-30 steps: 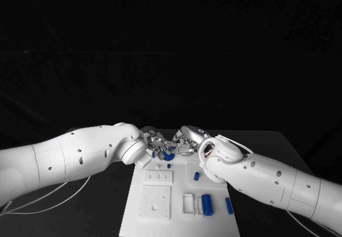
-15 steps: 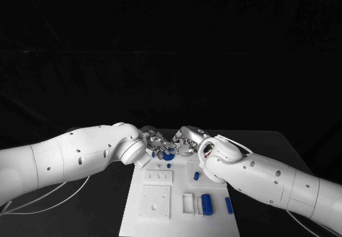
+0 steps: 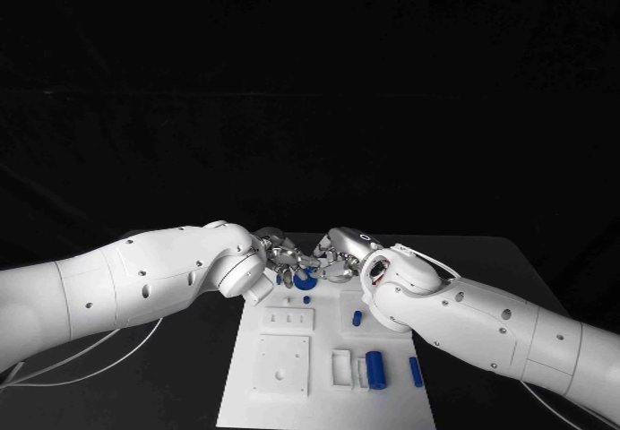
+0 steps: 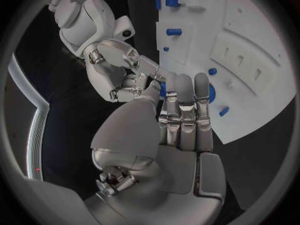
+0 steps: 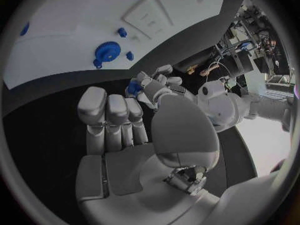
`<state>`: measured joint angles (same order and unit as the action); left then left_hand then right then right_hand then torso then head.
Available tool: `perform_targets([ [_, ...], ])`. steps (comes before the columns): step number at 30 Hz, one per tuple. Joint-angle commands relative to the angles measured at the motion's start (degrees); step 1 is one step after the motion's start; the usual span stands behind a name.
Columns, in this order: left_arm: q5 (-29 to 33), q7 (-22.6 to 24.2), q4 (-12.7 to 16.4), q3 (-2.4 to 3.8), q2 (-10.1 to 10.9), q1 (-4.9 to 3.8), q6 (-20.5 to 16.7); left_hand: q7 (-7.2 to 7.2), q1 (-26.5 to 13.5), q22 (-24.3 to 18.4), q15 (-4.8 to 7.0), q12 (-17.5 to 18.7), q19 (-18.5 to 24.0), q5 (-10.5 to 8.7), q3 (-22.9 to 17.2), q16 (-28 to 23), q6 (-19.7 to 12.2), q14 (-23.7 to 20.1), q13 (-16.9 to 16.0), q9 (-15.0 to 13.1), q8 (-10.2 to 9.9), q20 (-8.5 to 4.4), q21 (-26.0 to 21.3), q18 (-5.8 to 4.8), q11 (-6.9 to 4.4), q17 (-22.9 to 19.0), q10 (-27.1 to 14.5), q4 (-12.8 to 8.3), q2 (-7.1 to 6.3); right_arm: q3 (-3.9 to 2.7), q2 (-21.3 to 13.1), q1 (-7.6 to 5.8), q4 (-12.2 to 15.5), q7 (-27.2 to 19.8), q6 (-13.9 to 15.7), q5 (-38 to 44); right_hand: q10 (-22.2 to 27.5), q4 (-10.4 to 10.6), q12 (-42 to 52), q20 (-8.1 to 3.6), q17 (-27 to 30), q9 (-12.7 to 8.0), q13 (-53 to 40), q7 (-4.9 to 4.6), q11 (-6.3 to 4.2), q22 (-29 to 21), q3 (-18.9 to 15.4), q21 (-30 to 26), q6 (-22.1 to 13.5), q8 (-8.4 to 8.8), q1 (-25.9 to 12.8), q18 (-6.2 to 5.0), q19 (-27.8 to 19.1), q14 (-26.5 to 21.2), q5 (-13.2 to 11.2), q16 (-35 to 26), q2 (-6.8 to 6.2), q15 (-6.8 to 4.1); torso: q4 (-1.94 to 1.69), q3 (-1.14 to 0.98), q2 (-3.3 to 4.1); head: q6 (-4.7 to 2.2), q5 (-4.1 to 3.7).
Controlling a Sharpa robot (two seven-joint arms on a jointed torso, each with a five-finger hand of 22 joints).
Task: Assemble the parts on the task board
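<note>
The white task board [image 3: 330, 399] lies lengthwise on the black table. At its far end my two hands meet fingertip to fingertip. My left hand [image 3: 277, 256] pinches a small blue part [image 5: 133, 88] between thumb and fingers, just above a blue gear [image 3: 305, 281] that lies on the board. My right hand [image 3: 340, 261] faces it with fingers bent toward the thumb, their tips close to that part and nothing in its palm. In the left wrist view the gear [image 4: 210, 92] peeks out from behind my left hand [image 4: 178, 120], and my right hand [image 4: 119, 72] is beyond.
Nearer on the board lie a blue cylinder [image 3: 372, 369], a blue peg [image 3: 415, 372] and a short blue piece [image 3: 357, 317], beside raised white blocks [image 3: 282, 363]. Small blue bits [image 5: 122, 32] sit near the gear. A white cable [image 3: 78, 358] trails under the left arm.
</note>
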<state>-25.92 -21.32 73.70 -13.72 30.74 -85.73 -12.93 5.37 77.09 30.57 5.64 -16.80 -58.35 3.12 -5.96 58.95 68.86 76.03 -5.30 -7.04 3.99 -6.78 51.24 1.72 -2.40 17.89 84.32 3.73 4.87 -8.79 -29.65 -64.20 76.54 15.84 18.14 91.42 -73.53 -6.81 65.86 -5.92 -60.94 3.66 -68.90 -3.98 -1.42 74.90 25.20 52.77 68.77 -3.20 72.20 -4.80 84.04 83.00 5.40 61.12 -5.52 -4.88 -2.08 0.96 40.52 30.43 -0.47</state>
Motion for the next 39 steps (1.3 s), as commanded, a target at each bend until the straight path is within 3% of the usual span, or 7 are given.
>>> perform_targets([
  [1,-0.62,0.21,0.07,0.11,0.04,-0.09,0.82,-5.63,-0.55,1.0,0.38,-2.14,0.27,0.02,0.16,1.97,7.87,-0.44,-0.93,-11.32,0.23,-0.35,1.15,-0.92,-0.73,0.32,2.21,0.22,0.05,0.07,-0.09,0.1,0.08,-0.25,-0.8,0.44,0.05,0.37,-0.1,-0.4,0.08,0.09,-0.01,0.62,-0.33,6.52,0.03,-0.37,1.87,-0.4,0.33,0.41,2.23,-0.02,0.41,-0.27,0.09,-0.4,0.05,-0.05,0.0,0.08,0.1],
  [4,-0.66,0.1,0.09,0.11,0.07,-0.08,0.99,-6.06,-0.77,1.94,0.76,-3.99,0.38,0.01,0.31,3.87,7.65,-0.29,-2.41,-16.64,0.65,-0.68,2.24,-0.96,-1.02,0.52,2.18,0.3,-0.11,0.07,-0.11,0.1,0.13,-0.31,-0.75,0.42,0.05,0.37,-0.1,-0.4,0.08,0.09,-0.01,0.62,-0.33,6.52,0.03,-0.37,1.87,-0.4,0.33,0.41,2.23,-0.02,0.41,-0.27,0.09,-0.4,0.1,-0.06,0.02,0.13,0.11],
  [6,-0.72,0.01,0.12,0.11,0.09,-0.07,1.04,-6.26,-0.92,3.16,0.86,-4.22,1.24,0.12,0.18,5.56,6.6,-0.52,-4.18,-27.93,-0.47,-0.66,3.18,-0.92,-1.19,-0.62,2.05,0.98,-0.1,0.07,-0.13,0.1,0.19,-0.34,-0.78,0.41,0.05,0.37,-0.1,-0.4,0.08,0.09,-0.01,0.62,-0.33,6.52,0.03,-0.37,1.87,-0.4,0.33,0.41,2.23,-0.02,0.41,-0.27,0.09,-0.4,0.11,-0.05,0.03,0.17,0.1],
  [9,-0.79,-0.15,0.14,0.11,0.1,-0.05,0.92,-6.52,-0.98,3.52,1.08,-5.42,0.99,0.11,0.34,6.79,6.92,-0.47,-5.2,-29.94,0.04,-0.94,3.56,-0.96,-1.39,-0.61,2.11,1.13,-0.55,0.07,-0.15,0.1,0.25,-0.39,-0.8,0.4,0.05,0.37,-0.1,-0.4,0.08,0.09,-0.01,0.62,-0.33,6.52,0.03,-0.37,1.87,-0.4,0.33,0.41,2.23,-0.02,0.41,-0.27,0.09,-0.4,0.07,-0.04,0.05,0.2,0.08],
  [17,-0.93,-0.84,0.25,0.12,0.06,0.11,0.42,-6.95,-0.76,4.7,1.41,-7.33,1.3,0.04,0.83,9.46,4.83,-0.99,-9.21,-46.43,0.5,-1.18,4.25,-1.06,-1.88,-1.35,1.38,3.71,-0.79,0.07,-0.2,0.11,0.33,-0.55,-0.71,0.32,0.04,0.37,-0.1,-0.4,0.08,0.09,-0.02,0.62,-0.33,6.52,0.03,-0.38,1.87,-0.41,0.35,0.41,2.24,-0.02,0.39,-0.29,0.17,-0.4,0.05,-0.03,0.06,0.41,0.08],
  [24,-0.95,-1.07,0.31,0.12,0.03,0.22,0.47,-7.26,-0.46,5.1,1.47,-7.74,1.28,0.08,1.17,10.26,4.74,-1.0,-10.3,-52.15,0.71,-1.33,4.3,-1.14,-2.16,-1.58,1.46,3.82,-1.46,0.07,-0.16,0.11,0.25,-0.67,-0.67,0.19,0.04,0.37,-0.1,-0.4,0.09,0.09,-0.03,0.62,-0.33,6.52,0.04,-0.39,1.88,-0.41,0.36,0.4,2.25,-0.02,0.38,-0.31,0.22,-0.4,0.06,-0.03,0.01,0.57,0.08],
  [39,-0.58,-0.95,0.48,0.12,0.14,0.25,0.48,-7.09,0.2,5.46,1.4,-7.71,1.5,2.98,-0.44,10.31,4.18,-1.13,-10.71,-54.37,0.23,-1.27,4.17,-1.12,-2.12,-2.09,1.0,2.65,-2.26,0.07,-0.12,0.16,-0.1,-0.85,-0.93,-0.07,0.06,0.31,-0.12,-0.4,0.09,0.09,-0.01,0.61,-0.33,6.55,0.07,-0.31,1.87,-0.4,0.4,0.41,2.27,-0.01,0.37,-0.32,0.31,-0.4,0.06,-0.02,0.02,0.83,0.19],
])
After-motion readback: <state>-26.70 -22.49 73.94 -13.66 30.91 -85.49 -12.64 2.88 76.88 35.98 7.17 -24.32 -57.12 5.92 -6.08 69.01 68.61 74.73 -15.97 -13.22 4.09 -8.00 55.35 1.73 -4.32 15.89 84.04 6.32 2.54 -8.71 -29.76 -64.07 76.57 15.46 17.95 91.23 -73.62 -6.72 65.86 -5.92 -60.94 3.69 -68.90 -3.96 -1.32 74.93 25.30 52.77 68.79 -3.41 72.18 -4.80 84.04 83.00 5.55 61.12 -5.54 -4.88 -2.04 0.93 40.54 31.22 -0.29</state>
